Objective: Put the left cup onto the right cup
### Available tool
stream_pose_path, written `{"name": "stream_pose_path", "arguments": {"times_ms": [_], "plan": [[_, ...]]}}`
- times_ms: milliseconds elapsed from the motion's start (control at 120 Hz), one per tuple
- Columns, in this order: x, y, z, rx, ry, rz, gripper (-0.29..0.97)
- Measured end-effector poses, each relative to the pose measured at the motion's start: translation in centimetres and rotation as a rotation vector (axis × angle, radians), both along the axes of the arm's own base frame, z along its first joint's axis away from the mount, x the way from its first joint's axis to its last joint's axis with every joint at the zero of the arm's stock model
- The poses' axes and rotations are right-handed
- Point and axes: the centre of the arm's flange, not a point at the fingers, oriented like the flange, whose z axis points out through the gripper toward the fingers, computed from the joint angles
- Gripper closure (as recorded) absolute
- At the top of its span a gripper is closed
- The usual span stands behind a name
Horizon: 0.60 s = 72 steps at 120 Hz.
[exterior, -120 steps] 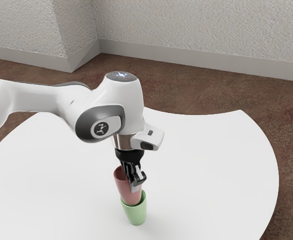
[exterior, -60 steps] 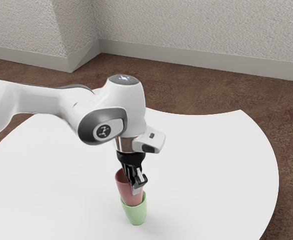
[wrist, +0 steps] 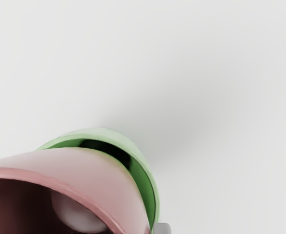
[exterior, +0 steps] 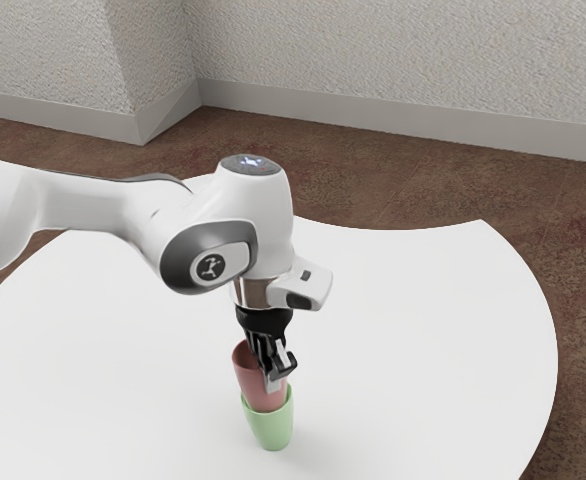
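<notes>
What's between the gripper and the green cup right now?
The red cup: the gripper grips its rim and its lower part sits nested in the green cup. Seen in the exterior view; the wrist view shows the nesting too.

The light is bright, soft and even in both views. In the exterior view the white table (exterior: 443,300) is nearly washed out, with hardly any shadow under the arm (exterior: 223,230), whose top carries a small glint. In the wrist view a faint grey shadow spreads from the 2 cups; the green cup (wrist: 142,158) and red cup (wrist: 79,170) are dark inside.
</notes>
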Motion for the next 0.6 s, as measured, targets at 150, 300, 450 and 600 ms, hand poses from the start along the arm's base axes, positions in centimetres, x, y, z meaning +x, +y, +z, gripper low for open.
{"name": "stream_pose_path", "arguments": {"times_ms": [150,300,450,600], "plan": [[0.04,-0.02,-0.13,-0.001,0.000,0.000,0.78],[0.07,-0.16,-0.36,-0.004,0.002,-0.001,0.75],[0.03,-0.28,-0.43,-0.007,0.003,-0.003,0.70],[-0.02,-0.35,-0.46,-0.008,0.003,-0.005,0.62]]}}
